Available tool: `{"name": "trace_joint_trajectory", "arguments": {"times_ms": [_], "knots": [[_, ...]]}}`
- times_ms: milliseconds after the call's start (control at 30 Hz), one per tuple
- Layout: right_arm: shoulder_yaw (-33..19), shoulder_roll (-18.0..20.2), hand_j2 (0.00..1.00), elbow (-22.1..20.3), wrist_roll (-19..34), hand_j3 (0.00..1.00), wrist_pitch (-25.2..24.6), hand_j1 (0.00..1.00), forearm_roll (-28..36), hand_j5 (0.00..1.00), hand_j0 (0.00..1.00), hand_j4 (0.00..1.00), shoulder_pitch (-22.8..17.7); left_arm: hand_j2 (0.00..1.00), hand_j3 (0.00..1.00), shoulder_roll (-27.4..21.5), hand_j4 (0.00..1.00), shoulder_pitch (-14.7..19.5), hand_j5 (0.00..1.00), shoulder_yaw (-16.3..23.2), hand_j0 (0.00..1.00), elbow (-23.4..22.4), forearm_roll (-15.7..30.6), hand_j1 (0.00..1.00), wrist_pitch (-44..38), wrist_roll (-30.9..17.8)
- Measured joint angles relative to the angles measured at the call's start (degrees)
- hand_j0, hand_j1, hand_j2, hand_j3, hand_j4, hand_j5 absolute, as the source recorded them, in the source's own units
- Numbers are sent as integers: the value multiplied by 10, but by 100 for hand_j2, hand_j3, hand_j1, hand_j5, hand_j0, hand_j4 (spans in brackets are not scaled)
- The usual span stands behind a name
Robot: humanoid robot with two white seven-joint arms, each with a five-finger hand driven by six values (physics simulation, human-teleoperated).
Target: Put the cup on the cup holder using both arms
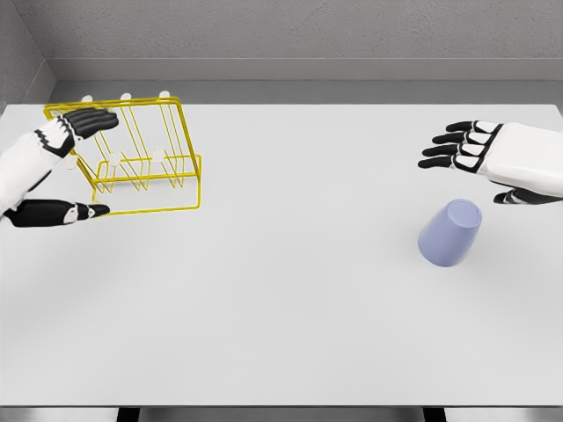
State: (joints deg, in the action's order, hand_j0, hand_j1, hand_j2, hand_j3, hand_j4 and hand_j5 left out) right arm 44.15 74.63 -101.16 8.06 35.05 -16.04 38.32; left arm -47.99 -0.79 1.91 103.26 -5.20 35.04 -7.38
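Head view shows the lavender cup (451, 233) standing upside down on the white desk (281, 334), just below the right hand (479, 149), whose fingers are spread and hold nothing. The left hand (66, 163), also released, sits at the yellow wire cup holder (145, 154), well apart from the cup. Risk: an upside-down cup may tip from an off-centre grasp, and left-hand contact may shift the light holder.

Single head view, high, tilted down and forward over the flat white surface (281, 334). Near edge at frame bottom, grey back wall (299, 35) at top. Medium range; whole width visible.
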Motion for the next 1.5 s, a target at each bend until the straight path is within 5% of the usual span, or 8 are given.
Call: {"name": "trace_joint_trajectory", "arguments": {"times_ms": [233,300,467,633,833,1000,1500], "knots": [[7,0,100,6,-5,100,0,100,5,100,100,100,3,100,100,16,100,3,100,23,100,0,-13,100,0,-1],[8,0,100,19,5,100,0,100,1,100,100,100,32,100,100,19,100,4,100,23,100,0,-14,100,0,-1],[8,-68,100,68,188,100,0,100,-10,100,100,100,75,100,100,22,100,4,100,23,100,-3,-14,100,0,0],[16,-107,100,88,254,100,1,100,-14,100,100,100,83,100,100,32,100,6,100,31,100,-2,-9,100,0,1],[46,-123,100,111,267,100,1,100,-35,100,100,100,83,100,100,59,100,50,100,112,100,-1,7,100,0,3],[69,-131,100,121,269,100,1,100,-50,100,100,100,83,100,100,73,100,53,100,160,100,-2,26,100,0,4],[91,-153,99,138,270,99,-2,99,-70,99,99,99,84,100,100,59,100,55,100,231,100,-2,149,100,0,-30]]}}
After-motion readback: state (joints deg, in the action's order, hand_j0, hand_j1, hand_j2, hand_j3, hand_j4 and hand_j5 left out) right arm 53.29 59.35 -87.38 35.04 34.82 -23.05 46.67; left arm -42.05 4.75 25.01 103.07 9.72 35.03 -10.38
